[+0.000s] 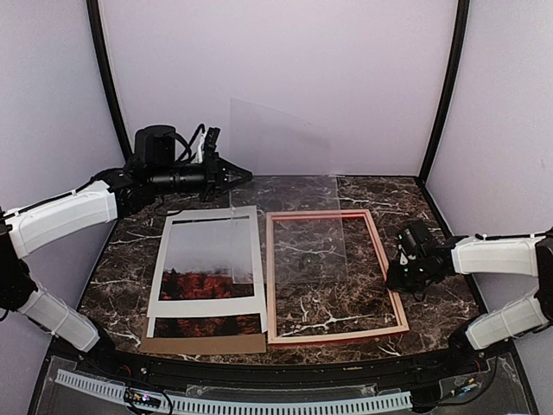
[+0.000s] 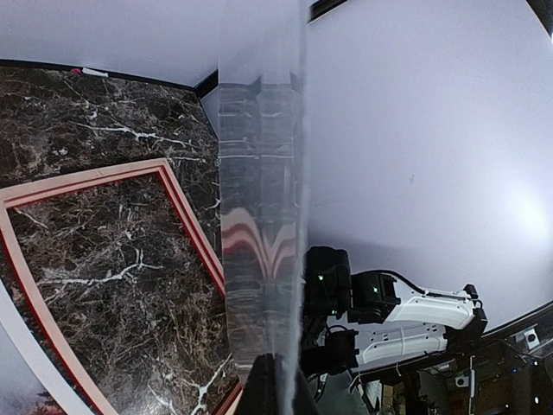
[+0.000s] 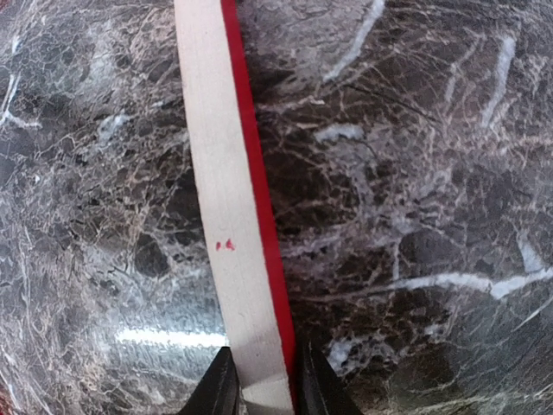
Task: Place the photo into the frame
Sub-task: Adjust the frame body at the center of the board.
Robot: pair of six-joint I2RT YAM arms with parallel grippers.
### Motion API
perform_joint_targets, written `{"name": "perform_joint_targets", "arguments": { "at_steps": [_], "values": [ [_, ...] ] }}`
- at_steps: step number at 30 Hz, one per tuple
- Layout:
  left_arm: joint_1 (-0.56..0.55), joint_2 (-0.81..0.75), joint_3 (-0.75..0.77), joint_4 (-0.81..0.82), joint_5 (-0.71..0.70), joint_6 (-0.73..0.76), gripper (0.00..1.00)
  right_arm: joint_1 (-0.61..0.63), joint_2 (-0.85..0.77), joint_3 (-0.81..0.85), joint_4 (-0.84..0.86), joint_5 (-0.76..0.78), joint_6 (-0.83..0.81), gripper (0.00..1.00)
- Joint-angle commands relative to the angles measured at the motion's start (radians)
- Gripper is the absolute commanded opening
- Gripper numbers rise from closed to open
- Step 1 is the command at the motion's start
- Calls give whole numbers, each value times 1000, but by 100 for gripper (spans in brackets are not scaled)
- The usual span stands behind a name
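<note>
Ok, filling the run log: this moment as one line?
left gripper: shut on clear sheet, aloft | right gripper: grips frame at right rail | photo: under mat, unframed

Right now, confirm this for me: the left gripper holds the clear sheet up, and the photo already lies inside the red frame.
Not quite. The photo is not inside the frame. It lies beside it, on the left, under the white mat, as the top external view shows. The left gripper does hold the clear sheet up.

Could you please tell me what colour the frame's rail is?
The frame rail is pale wood with a bright red edge, clearest in the right wrist view.
</note>
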Motion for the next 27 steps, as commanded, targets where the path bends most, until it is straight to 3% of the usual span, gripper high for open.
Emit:
{"name": "perform_joint_targets", "arguments": {
  "at_steps": [1, 3, 8, 11, 22, 27],
  "values": [
    [-40, 42, 18, 120, -12, -45, 0, 0, -83, -70, 28, -45, 107, 24],
    [-59, 70, 25, 140, -10, -57, 0, 0, -122, -92, 32, -58, 128, 30],
    [-105, 133, 33, 216, 13, -115, 0, -13, -190, -56, -58, 16, 108, 58],
    [-141, 168, 52, 240, 18, -135, 0, -59, -198, -12, -94, 18, 60, 68],
    [-231, 329, 80, 495, 74, -344, 0, -352, -251, 127, -131, -45, -43, 73],
    [-234, 384, 29, 516, -5, -384, 0, -390, -217, 183, -148, -67, -98, 73]
  ]
}}
